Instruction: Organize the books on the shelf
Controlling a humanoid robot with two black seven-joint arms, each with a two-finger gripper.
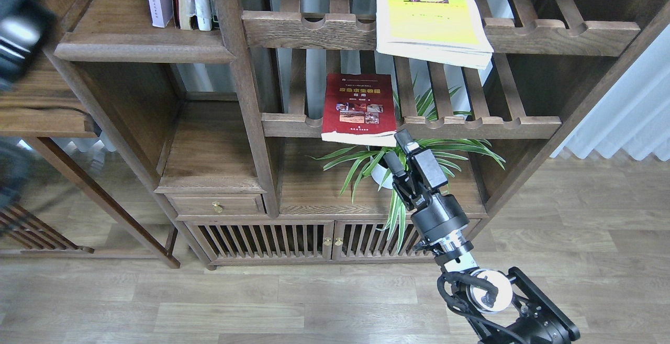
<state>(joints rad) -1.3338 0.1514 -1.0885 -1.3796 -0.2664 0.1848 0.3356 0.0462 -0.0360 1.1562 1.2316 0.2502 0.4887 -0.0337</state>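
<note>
Since the red book (358,107) overhangs its rack, that free lower edge is the place to grip. It looks floppy, fairly light. My right gripper (396,147) sits just below it, fingers wide open, empty.

A green spider plant (419,145) in a white pot (381,172) sits at frame centre on top of a low cabinet with slatted doors (293,240). Left of it is a small drawer with a brass knob (216,207). Wood-plank flooring (209,307) fills the bottom; pale curtains (628,113) hang at right.
</note>
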